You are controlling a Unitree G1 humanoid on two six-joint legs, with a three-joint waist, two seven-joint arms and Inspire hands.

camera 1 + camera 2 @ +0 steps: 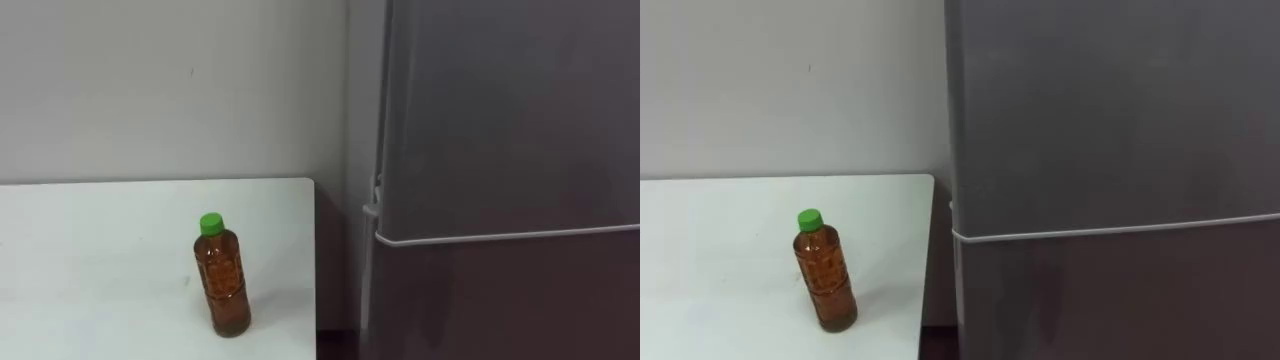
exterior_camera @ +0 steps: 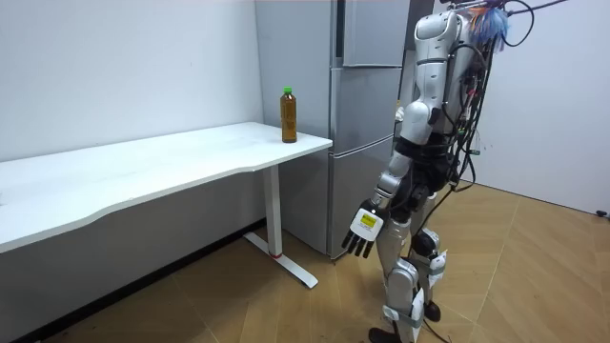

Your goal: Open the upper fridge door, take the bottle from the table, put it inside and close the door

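the pick-up looks not yet begun: the bottle (image 1: 222,275) stands upright on the table (image 1: 90,230) beside the shut fridge (image 1: 500,140), the left hand (image 2: 363,232) hangs slack-fingered, so it likely must reach and grasp next.

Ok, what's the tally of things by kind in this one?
bottle: 1
table: 1
fridge: 1
Total: 3
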